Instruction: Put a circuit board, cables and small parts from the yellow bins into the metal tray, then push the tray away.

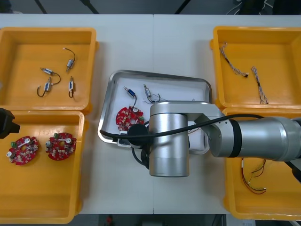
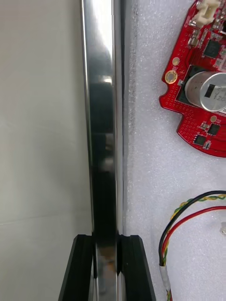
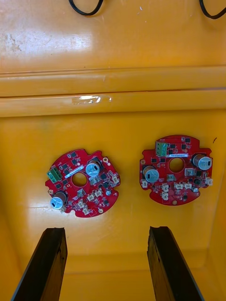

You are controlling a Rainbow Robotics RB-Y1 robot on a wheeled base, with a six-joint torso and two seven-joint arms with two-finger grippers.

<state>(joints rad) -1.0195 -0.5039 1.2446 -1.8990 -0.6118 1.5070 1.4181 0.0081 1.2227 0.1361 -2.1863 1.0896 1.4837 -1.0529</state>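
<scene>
Metal tray is pinched by its rim in the right gripper; just past the fingers, inside the tray, lie a red circuit board and a red and yellow cable. The left gripper hangs spread over a yellow bin, two more boards ahead of it.

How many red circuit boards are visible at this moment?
3: two boards in the near left yellow bin, one board in the metal tray; the right arm may hide more.
</scene>
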